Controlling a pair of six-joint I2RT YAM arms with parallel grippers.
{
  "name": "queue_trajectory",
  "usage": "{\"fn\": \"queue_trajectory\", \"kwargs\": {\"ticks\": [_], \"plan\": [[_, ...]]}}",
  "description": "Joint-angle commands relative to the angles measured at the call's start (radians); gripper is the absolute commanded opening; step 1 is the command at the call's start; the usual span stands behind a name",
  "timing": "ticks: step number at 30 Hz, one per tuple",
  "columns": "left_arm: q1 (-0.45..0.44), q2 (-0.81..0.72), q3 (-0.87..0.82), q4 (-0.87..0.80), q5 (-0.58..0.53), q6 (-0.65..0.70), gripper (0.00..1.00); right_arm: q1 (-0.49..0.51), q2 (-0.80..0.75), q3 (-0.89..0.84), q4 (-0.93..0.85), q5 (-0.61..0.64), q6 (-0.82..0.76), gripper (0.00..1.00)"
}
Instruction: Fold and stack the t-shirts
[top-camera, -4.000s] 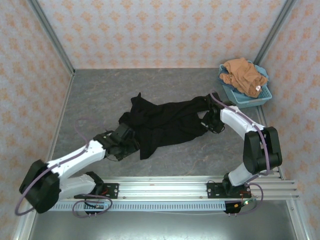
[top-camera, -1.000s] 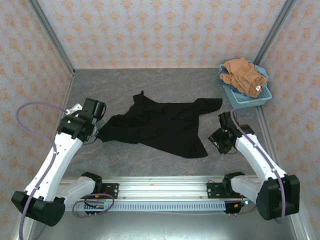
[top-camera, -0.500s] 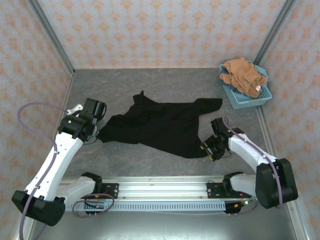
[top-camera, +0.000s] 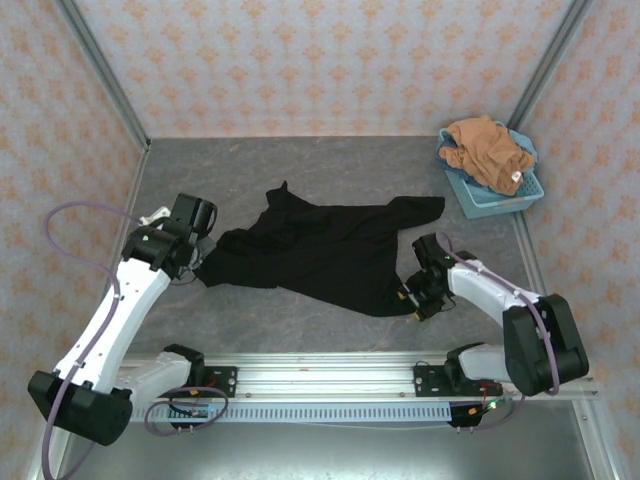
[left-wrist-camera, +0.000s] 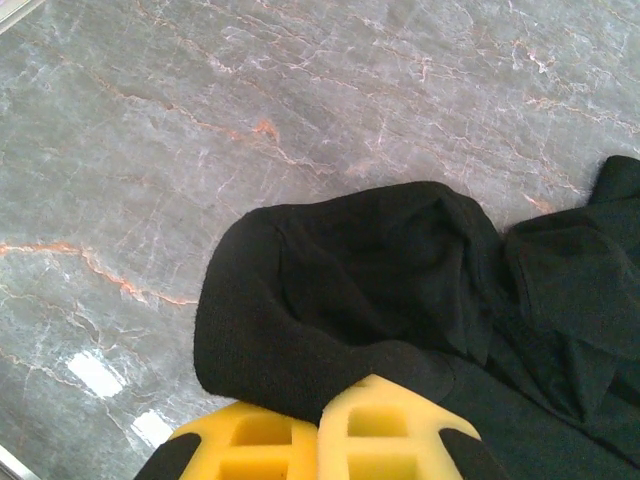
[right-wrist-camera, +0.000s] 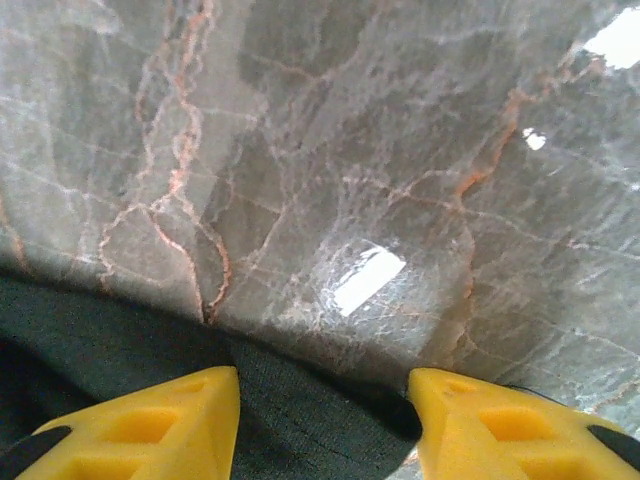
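The black t-shirt (top-camera: 325, 250) lies spread out, wrinkled, on the grey marble table; no print shows on the side facing up. My left gripper (top-camera: 201, 264) is shut on the shirt's left end; in the left wrist view the yellow fingertips (left-wrist-camera: 395, 430) press together with a rolled black fold (left-wrist-camera: 330, 300) pinched between them. My right gripper (top-camera: 409, 297) is open at the shirt's lower right corner. In the right wrist view that corner (right-wrist-camera: 310, 420) lies between the spread fingertips (right-wrist-camera: 150, 425). The orange-brown t-shirt (top-camera: 487, 148) sits crumpled in the basket.
The light-blue plastic basket (top-camera: 497, 200) stands at the back right, close to the right wall. Patterned walls enclose the table on three sides. A metal rail (top-camera: 320, 375) runs along the near edge.
My right gripper has moved toward the near edge, to the shirt's lower right corner. Since four seconds ago the bunched shirt has been pulled out wide to the left. Lately the left arm has hardly moved.
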Motion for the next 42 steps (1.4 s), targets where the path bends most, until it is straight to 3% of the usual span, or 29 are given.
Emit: {"fn": "queue_trajectory", "kwargs": {"ticks": [1,6,12,19,23,26,34,39,42], "plan": [[0.007,0.011,0.006,0.023,-0.009,-0.015,0.0,0.024,0.086,-0.008,0.118,-0.048,0.059,0.35],[0.006,0.031,0.031,0.049,0.0,-0.001,0.0,0.024,0.104,0.154,0.081,0.065,0.009,0.0],[0.016,0.143,0.252,0.098,-0.014,0.074,0.0,-0.01,0.118,0.583,-0.122,0.281,-0.171,0.0],[0.079,0.363,0.794,0.054,-0.025,0.14,0.0,-0.083,0.249,1.136,-0.221,0.322,-0.285,0.0],[0.096,0.41,1.043,0.021,-0.067,0.172,0.0,-0.086,0.275,1.372,-0.274,0.349,-0.334,0.0],[0.097,0.379,1.131,0.024,-0.11,0.194,0.0,-0.087,0.212,1.412,-0.263,0.365,-0.359,0.0],[0.097,0.218,1.189,0.194,-0.246,0.289,0.0,-0.09,-0.065,1.276,-0.07,0.356,-0.395,0.0],[0.097,0.375,1.436,0.116,-0.2,0.297,0.0,-0.096,-0.01,1.36,-0.06,0.319,-0.384,0.0],[0.112,0.462,1.462,0.082,-0.133,0.264,0.0,-0.097,0.087,1.407,-0.045,0.258,-0.356,0.0]]}}
